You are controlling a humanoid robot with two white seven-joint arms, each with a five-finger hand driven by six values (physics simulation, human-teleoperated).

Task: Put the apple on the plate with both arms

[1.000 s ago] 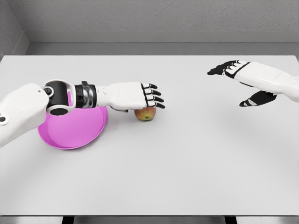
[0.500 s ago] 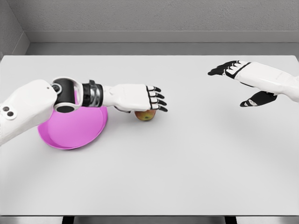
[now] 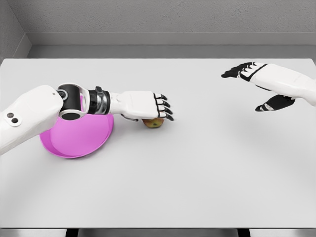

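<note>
One apple, one plate, two hands.

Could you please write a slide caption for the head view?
Left hand covers the apple beside the pink plate; right hand hovers open, far right.

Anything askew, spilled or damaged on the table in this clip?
Nothing stands out. The apple sits whole on the table beside the pink plate, under the left robot hand; the right robot hand hovers apart.
</note>
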